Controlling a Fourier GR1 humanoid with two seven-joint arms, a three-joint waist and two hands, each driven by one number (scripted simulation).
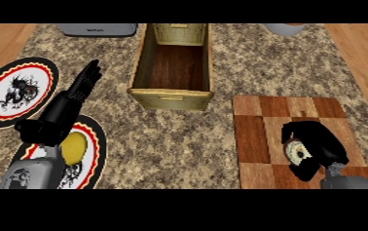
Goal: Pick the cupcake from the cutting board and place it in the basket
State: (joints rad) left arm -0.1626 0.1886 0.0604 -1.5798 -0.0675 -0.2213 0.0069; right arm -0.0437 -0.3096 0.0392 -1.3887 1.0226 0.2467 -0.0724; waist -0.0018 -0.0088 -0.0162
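One cupcake (295, 151) is all I'm after, and I see only a pale patch of it, sitting on the near right part of the cutting board (253, 127) with my right hand (321, 142) curled round it, fingers and thumb wrapped over most of it. I can't tell whether it has left the wood. From that hand the basket (171, 100) lies forward and to the left, apart from the board's far left corner, with bare counter between. Its long axis runs away from me, so the short near wall faces me and a long side wall faces the board. I judge the carry has to rise over that side wall and then come down into the dark wooden bottom. The left hand is plainly the nearer one to the basket. My left hand (87, 80) rests open, fingers up, on the basket's other side, above a plate (99, 144) bearing something yellow (74, 147).
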